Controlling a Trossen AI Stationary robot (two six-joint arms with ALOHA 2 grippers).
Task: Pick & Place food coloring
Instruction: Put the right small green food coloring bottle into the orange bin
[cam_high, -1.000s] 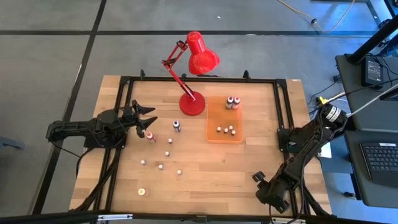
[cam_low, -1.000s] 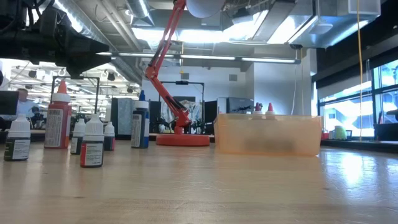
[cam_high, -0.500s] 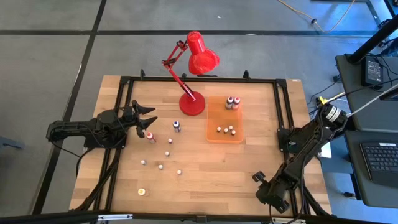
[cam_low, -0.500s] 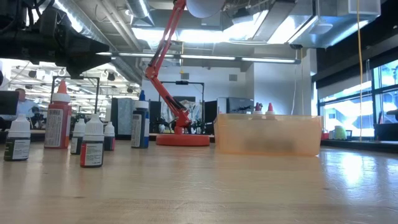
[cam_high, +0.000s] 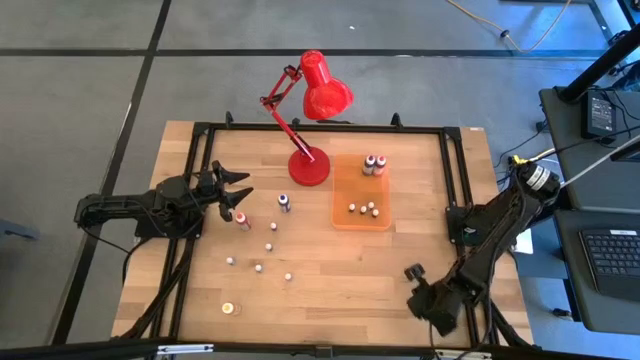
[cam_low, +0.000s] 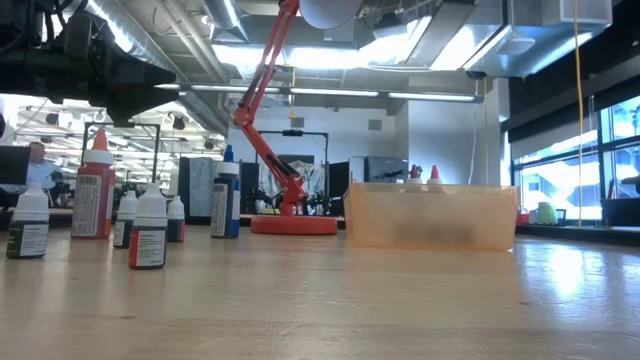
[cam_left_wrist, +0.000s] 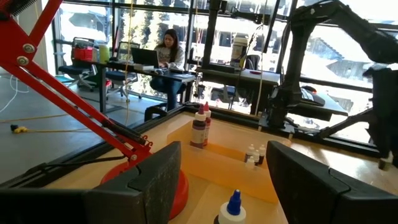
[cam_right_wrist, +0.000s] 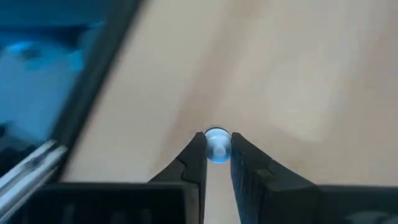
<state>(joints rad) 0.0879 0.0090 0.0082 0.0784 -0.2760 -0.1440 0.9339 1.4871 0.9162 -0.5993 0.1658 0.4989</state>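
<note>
Overhead shot first: left gripper (cam_high: 240, 187) sits at the left-middle of the table (cam_high: 330, 275) with its claw spread wide and nothing in it, tips just beside a red bottle (cam_high: 243, 220). A blue bottle (cam_high: 284, 202) and scattered small white-topped pieces (cam_high: 270, 246) lie below center. The orange tray (cam_high: 345, 222) right of center holds two bottles (cam_high: 373, 164) and more small pieces (cam_high: 362, 209), with the red lamp (cam_high: 310, 165) beside it. The right gripper (cam_high: 412, 275) hangs at the lower right, but you can't see its tips here.

Low cam shows the left claw at the upper left, the loose bottles lined up at the left and the tray at center-right.

Left wrist cam confirms wide-apart fingers (cam_left_wrist: 161, 180), the blue cap low in the middle, and a person (cam_left_wrist: 168, 50) at a desk, upper left.

Right wrist cam is the only one catching the grab: claw pinched on a tiny round pale piece (cam_right_wrist: 217, 147) at center.
</note>
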